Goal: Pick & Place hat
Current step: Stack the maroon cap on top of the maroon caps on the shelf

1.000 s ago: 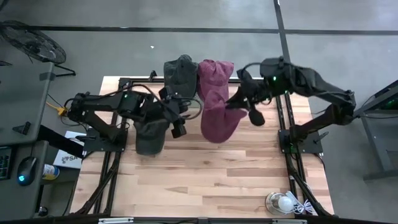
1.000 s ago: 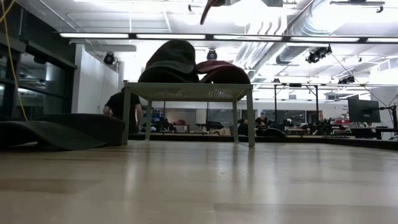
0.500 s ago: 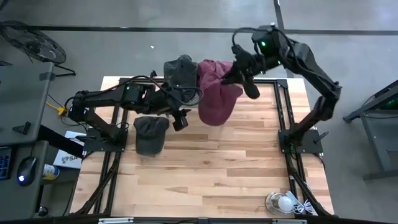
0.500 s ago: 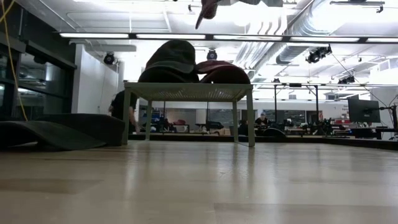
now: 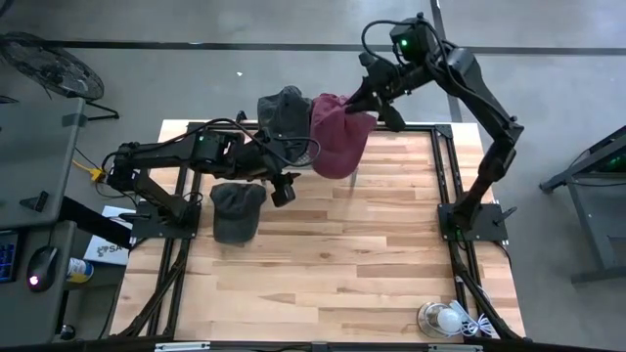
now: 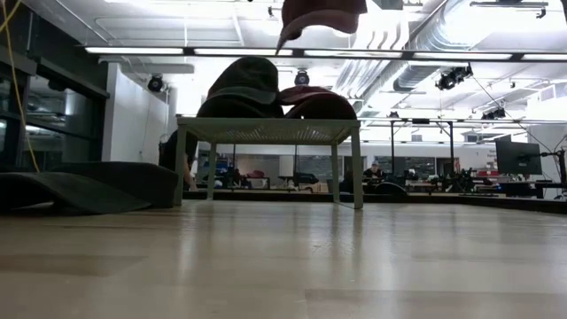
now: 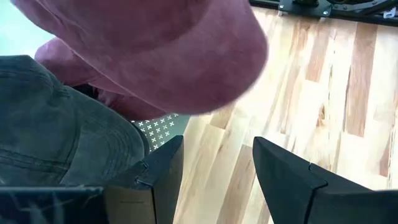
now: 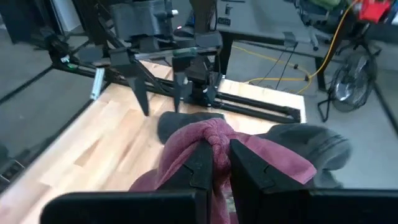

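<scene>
The soft maroon fabric hat [image 5: 339, 142] has been lifted higher above the small grey mesh-topped stand [image 6: 268, 130], pinched beneath the right gripper [image 5: 364, 102]; the left gripper [image 5: 284, 182] is held spread beside it.

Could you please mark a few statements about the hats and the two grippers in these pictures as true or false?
1. The right gripper is shut on the maroon hat. True.
2. The maroon hat lies flat on the wooden table. False: it hangs lifted in the air, near the small stand.
3. A dark grey hat lies on the table near the left arm. True.
4. The left gripper is clamped on a hat. False: its jaws stand open with nothing between them.
5. The small stand is bare. False: hats are already piled on it, a grey hat among them.
</scene>
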You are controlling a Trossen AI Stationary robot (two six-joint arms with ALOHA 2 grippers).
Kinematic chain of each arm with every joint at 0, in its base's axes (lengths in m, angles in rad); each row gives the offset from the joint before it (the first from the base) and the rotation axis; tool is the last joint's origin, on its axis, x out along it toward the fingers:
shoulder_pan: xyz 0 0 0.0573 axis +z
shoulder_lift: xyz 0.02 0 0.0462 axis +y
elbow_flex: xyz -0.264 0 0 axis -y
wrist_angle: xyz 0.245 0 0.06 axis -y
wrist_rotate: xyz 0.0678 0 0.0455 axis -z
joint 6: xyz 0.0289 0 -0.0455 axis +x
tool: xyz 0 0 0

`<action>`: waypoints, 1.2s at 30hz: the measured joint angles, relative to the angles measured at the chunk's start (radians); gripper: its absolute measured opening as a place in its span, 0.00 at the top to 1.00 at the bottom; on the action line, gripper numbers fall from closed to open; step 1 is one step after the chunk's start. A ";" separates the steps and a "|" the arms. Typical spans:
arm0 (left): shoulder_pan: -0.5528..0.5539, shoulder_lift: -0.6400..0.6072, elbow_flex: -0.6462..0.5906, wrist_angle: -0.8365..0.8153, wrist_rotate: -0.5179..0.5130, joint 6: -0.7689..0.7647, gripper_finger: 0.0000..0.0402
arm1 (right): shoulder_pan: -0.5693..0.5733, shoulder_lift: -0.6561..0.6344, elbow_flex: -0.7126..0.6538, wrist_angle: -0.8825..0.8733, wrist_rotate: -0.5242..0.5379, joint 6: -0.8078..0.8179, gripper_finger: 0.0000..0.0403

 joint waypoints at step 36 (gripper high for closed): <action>0.000 0.000 -0.001 0.009 0.024 -0.007 0.53 | -0.203 0.198 -0.002 0.077 -0.278 -0.185 0.94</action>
